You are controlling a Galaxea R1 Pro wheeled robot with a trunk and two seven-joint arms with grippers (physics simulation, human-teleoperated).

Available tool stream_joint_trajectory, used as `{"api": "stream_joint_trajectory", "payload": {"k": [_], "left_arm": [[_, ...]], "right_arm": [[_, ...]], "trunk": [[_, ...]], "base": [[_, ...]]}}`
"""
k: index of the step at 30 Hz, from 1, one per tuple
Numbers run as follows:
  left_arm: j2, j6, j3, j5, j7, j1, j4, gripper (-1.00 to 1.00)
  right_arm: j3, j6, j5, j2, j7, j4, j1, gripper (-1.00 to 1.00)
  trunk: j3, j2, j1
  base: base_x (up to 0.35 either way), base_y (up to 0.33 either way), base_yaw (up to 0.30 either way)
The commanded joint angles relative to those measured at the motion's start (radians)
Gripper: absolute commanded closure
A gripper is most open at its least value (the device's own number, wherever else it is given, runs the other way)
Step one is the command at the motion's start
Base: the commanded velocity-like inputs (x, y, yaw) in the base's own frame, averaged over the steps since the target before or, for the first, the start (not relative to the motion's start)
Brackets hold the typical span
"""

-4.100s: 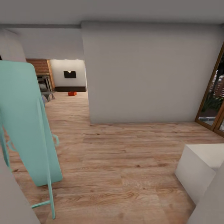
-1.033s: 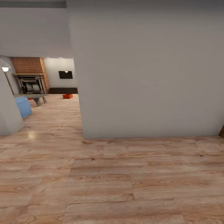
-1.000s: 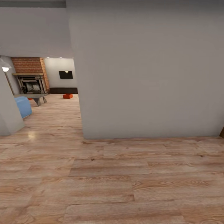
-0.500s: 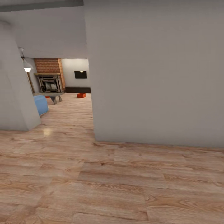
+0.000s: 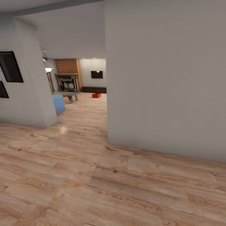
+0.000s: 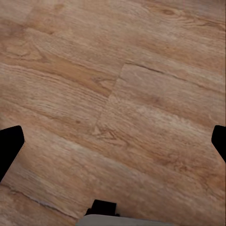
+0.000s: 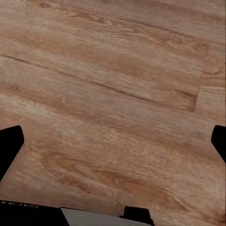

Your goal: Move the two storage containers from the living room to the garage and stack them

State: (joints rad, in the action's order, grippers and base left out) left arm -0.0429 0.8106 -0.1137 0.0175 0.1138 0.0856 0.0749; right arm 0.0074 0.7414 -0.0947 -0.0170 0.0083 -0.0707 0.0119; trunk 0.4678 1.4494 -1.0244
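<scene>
A: View's swung again — half a second back the wall corner sat further left, now the big grey wall (image 5: 166, 81) has slid right and the opening into the living room (image 5: 84, 78) has too.

B: That's the camera turning with the robot, not the room moving. More shows on the left too — a second wall (image 5: 28, 94) with dark frames on it, and a hanging lamp (image 5: 48, 67) in the gap.

A: And the target?

B: One orange-red bin (image 5: 96, 95), tiny, on the plank floor (image 5: 94, 175) at the far end, near the dark strip under the back wall. Brick fireplace (image 5: 67, 73) beside it, a low table (image 5: 67, 94) in front of that, blue sofa (image 5: 58, 103) closer in. I can make out only that one bin.

A: Where is it from the fingers?

B: Well apart — far ahead of both, down the whole passage. Both wrist views look down at bare planks.

A: The fingers themselves?

B: Left fingers (image 6: 9, 148) spread wide — dark tips at opposite edges of the wrist view, nothing between. Right fingers (image 7: 10, 146) the same — released, empty.

A: So what does the turn buy us?

B: My read: the robot is lining up with the doorway. No bin is picked up yet, so the carry to the garage hasn't begun. Next it needs a straight run past that wall corner without clipping it.
</scene>
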Motion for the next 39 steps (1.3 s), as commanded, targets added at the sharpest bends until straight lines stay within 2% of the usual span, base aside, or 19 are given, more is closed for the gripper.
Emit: {"api": "stream_joint_trajectory", "payload": {"k": [1,16,21,39], "left_arm": [[0.0,0.005,-0.003,0.002,0.002,0.002,0.004,-1.0],[-0.005,-0.007,-0.003,0.003,0.001,0.002,0.003,-1.0],[-0.003,-0.034,-0.003,0.003,0.001,0.002,0.003,-1.0],[0.005,-0.036,-0.004,0.001,0.004,0.002,0.003,-1.0]], "right_arm": [[0.0,0.003,-0.004,0.0,-0.001,0.0,0.0,-1.0],[-0.001,0.003,-0.002,0.0,-0.001,0.001,0.0,-1.0],[-0.001,0.003,-0.003,0.0,-0.001,0.0,0.0,-1.0],[-0.001,0.004,-0.003,0.0,-0.002,0.0,0.0,-1.0]], "trunk": [[0.001,0.001,-0.001],[0.007,0.001,-0.001],[0.008,0.001,-0.001],[0.013,0.001,-0.001]], "base": [[0.325,0.0,0.29],[0.325,0.0,0.29],[0.325,0.0,0.29],[0.325,0.0,0.29]]}}
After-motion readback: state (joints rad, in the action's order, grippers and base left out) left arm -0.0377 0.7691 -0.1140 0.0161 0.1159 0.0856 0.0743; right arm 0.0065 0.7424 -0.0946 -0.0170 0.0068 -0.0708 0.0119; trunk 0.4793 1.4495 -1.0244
